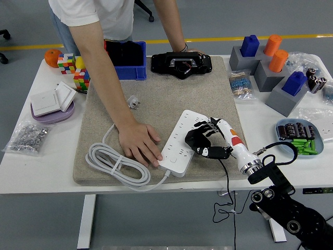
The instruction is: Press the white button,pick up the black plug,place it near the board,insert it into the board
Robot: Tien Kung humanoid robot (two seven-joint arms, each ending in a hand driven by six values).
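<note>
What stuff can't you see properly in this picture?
All in the head view:
- Whether the right hand holds the black plug: its own dark fingers cover the spot on the power strip.
- The strip's white button: the person's hand rests against that end.
- Inside the blue bin: the person's arm crosses it.
- The small parts in the bag: too small.
- The robot's left arm: out of view.

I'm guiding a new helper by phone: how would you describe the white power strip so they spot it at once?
Find the grey felt mat covering the middle of the white table. On its near part lies the power strip, a long white slab of sockets angled across the mat, between a person's hand and the robot's right hand. Only it trails a coiled white cable.
</note>
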